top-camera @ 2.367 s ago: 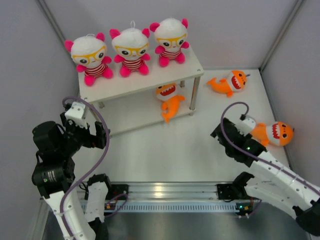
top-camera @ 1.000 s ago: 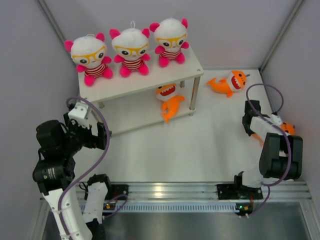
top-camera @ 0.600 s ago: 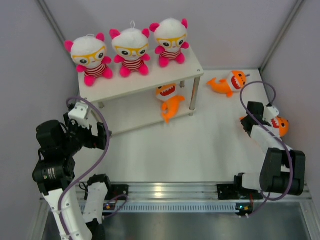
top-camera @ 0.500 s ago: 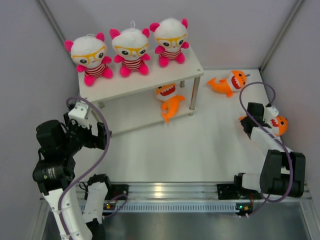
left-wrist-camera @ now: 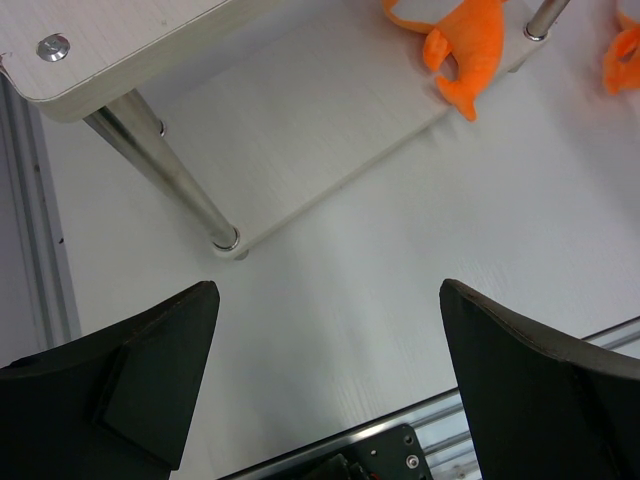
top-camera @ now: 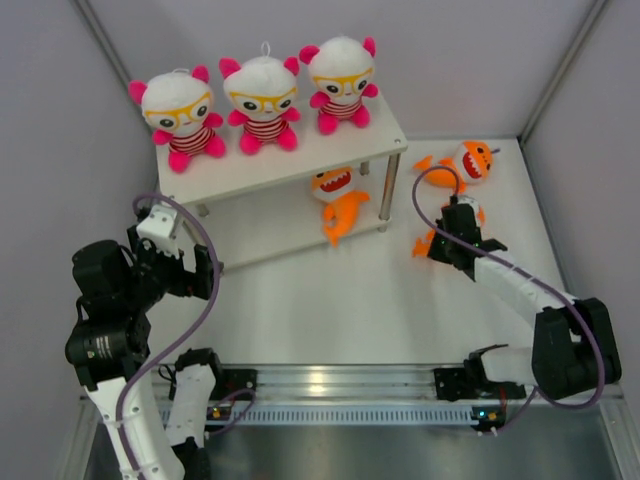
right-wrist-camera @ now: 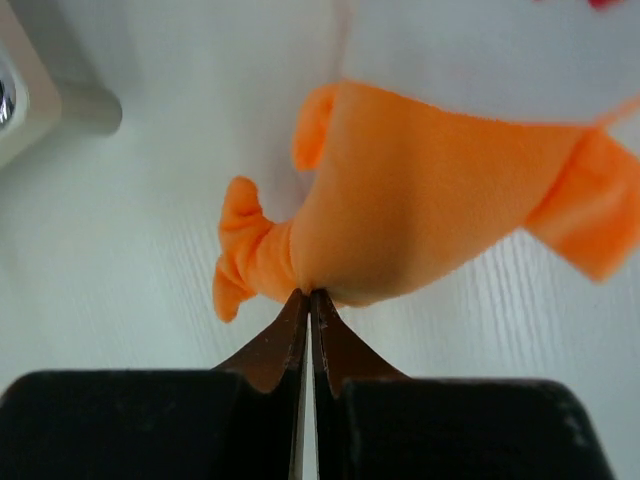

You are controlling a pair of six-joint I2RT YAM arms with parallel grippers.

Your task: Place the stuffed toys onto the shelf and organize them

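Note:
Three white-headed bears [top-camera: 263,104] sit in a row on the top board of the white shelf [top-camera: 375,134]. One orange shark [top-camera: 338,200] lies on the lower tier, also seen in the left wrist view [left-wrist-camera: 465,40]. A second shark [top-camera: 462,161] lies on the table at the back right. My right gripper [top-camera: 450,236] [right-wrist-camera: 308,292] is shut on the fabric of a third shark [right-wrist-camera: 430,220]; from above its tail [top-camera: 424,246] and part of its head show beside the wrist. My left gripper [top-camera: 176,266] [left-wrist-camera: 325,300] hangs open and empty, left of the shelf's front.
The shelf's metal legs [left-wrist-camera: 165,170] [top-camera: 386,205] stand on the white table. Grey walls close in the left, back and right. A metal rail [top-camera: 330,380] runs along the near edge between the arm bases.
My right arm has swung from the table's right edge leftwards towards the shelf's right leg, carrying the shark with it. The left arm and the other toys have not moved.

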